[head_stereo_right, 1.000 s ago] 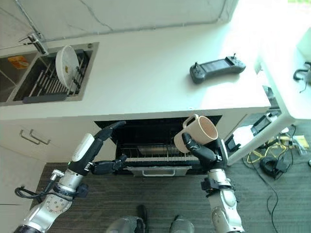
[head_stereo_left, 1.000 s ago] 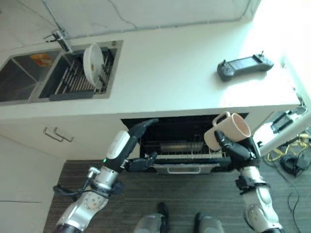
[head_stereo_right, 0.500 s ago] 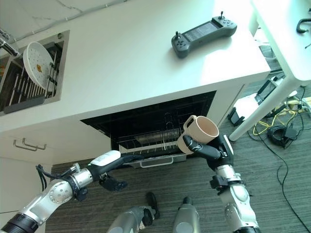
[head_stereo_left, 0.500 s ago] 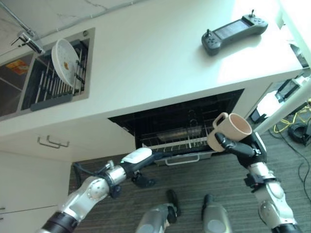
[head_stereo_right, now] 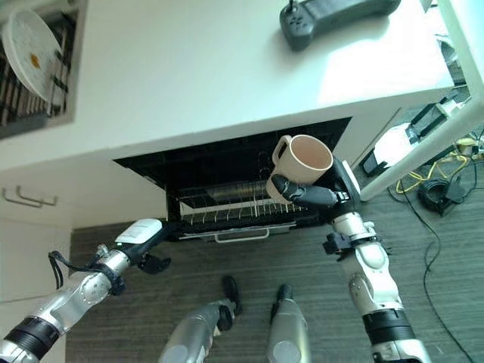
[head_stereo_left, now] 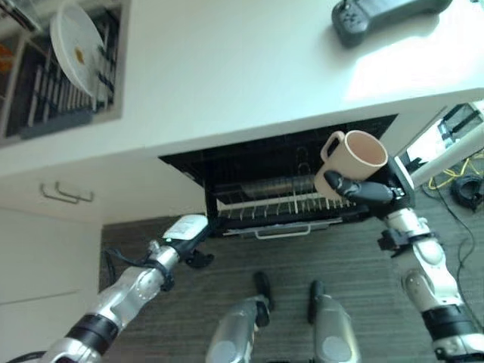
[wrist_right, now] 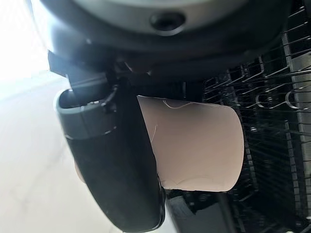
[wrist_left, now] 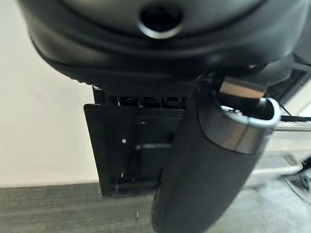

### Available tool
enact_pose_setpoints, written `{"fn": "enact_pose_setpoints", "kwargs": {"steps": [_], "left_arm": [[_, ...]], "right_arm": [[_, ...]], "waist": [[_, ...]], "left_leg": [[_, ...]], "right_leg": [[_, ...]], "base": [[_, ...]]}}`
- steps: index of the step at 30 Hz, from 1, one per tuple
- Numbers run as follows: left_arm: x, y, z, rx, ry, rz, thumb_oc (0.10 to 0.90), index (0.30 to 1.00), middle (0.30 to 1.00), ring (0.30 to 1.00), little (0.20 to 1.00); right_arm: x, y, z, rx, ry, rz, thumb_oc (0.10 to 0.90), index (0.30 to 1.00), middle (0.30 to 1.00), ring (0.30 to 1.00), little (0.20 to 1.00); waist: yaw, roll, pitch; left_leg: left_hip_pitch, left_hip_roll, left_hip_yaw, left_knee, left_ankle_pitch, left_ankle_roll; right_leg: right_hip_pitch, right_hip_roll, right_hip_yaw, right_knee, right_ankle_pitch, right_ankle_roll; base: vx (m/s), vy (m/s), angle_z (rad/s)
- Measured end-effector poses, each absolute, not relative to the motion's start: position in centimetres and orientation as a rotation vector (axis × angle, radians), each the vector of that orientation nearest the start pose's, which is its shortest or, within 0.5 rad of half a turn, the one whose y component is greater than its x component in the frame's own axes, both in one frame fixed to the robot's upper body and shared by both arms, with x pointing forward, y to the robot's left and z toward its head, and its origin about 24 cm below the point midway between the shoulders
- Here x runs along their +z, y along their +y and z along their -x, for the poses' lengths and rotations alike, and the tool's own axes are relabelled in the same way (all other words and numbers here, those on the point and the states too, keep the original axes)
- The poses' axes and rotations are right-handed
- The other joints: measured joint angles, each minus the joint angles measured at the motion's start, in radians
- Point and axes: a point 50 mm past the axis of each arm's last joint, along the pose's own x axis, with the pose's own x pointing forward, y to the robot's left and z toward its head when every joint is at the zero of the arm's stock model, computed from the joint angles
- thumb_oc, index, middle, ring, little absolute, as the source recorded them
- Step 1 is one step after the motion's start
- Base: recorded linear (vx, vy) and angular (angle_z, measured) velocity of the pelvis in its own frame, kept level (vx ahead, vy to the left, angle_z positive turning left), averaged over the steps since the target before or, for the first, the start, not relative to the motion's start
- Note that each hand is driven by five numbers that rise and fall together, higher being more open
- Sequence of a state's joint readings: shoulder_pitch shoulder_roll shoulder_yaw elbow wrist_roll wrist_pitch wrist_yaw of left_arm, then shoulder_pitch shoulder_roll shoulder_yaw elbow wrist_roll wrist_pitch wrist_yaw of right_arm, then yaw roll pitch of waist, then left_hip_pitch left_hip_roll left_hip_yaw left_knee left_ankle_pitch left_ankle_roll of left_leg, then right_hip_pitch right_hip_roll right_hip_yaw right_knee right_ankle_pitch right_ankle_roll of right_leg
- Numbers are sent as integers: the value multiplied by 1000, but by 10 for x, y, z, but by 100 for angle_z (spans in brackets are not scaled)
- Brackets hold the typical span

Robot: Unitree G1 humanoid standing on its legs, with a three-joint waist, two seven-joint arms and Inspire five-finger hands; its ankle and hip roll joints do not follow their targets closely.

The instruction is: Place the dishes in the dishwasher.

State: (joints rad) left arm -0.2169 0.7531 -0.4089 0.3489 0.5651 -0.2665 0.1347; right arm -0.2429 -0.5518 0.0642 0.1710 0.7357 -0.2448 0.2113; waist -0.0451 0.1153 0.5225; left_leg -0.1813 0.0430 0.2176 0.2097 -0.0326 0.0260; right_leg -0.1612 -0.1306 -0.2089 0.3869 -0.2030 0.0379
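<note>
A beige mug (head_stereo_left: 355, 155) is held upright in front of the open dishwasher (head_stereo_left: 265, 181), at its right side, with my right hand (head_stereo_left: 372, 193) shut on its body; the right wrist view has the mug (wrist_right: 194, 145) against the thumb (wrist_right: 116, 160). The wire rack (head_stereo_left: 280, 210) stands slightly out of the dark opening. My left hand (head_stereo_left: 189, 229) is low at the dishwasher's lower left corner, fingers straight toward it and holding nothing; its thumb (wrist_left: 204, 160) shows before the dark dishwasher (wrist_left: 126, 150). A white plate (head_stereo_left: 76, 38) stands in the sink's drying rack.
A white counter (head_stereo_left: 227, 83) overhangs the dishwasher. A dark handheld controller (head_stereo_right: 333, 15) lies on it at the far right. A cabinet handle (head_stereo_left: 59, 193) is left of the dishwasher. Cables (head_stereo_left: 454, 178) lie on the carpet at the right, by a white table leg (head_stereo_right: 412, 155).
The camera has tilted and shifted. My left hand has dropped from the opening's upper left to its lower left corner. The mug stays in my right hand, near the opening.
</note>
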Motion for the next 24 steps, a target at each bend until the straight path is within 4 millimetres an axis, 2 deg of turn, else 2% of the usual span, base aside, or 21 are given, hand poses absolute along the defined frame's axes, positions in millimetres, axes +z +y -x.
{"fn": "enact_pose_setpoints", "kwargs": {"steps": [5,11,14,16,18,24], "left_arm": [[40,221,-279,-323,-134,-1352,800,900,900,900,900],[44,218,-293,-349,-96,-1401,800,900,900,900,900],[57,212,-305,-470,-51,-1445,800,900,900,900,900],[74,208,-313,-598,23,-1454,800,900,900,900,900],[82,206,-313,-680,88,-1432,800,900,900,900,900],[82,204,-302,-880,224,-1372,800,900,900,900,900]], "right_arm": [[119,-226,-295,228,-320,-149,400,300,300,300,300],[127,-212,-306,253,-312,-151,400,300,300,300,300],[134,-209,-312,247,-306,-116,400,300,300,300,300],[139,-209,-317,228,-286,-108,400,300,300,300,300],[137,-213,-318,209,-244,-79,400,300,300,300,300],[123,-231,-325,141,-91,-15,400,300,300,300,300]], "waist": [[20,-11,7],[21,-13,8],[23,-13,8],[22,-13,8],[19,-12,8],[21,-3,12]], "left_leg": [[-9,2,-1,0,0,1],[-20,2,-2,9,0,3],[-33,3,0,12,3,7],[-43,-1,3,12,5,10],[-43,-6,2,9,4,13],[-22,-16,-3,-5,3,20]], "right_leg": [[2,4,-2,-22,14,1],[-6,4,0,-21,20,2],[-19,3,1,-20,27,4],[-28,-1,3,-22,32,6],[-28,-5,3,-24,32,7],[-5,-20,-8,-28,33,8]], "base": [[-5,-4,1],[-5,3,0],[0,8,-1],[24,59,-2],[37,71,1],[52,30,5]]}}
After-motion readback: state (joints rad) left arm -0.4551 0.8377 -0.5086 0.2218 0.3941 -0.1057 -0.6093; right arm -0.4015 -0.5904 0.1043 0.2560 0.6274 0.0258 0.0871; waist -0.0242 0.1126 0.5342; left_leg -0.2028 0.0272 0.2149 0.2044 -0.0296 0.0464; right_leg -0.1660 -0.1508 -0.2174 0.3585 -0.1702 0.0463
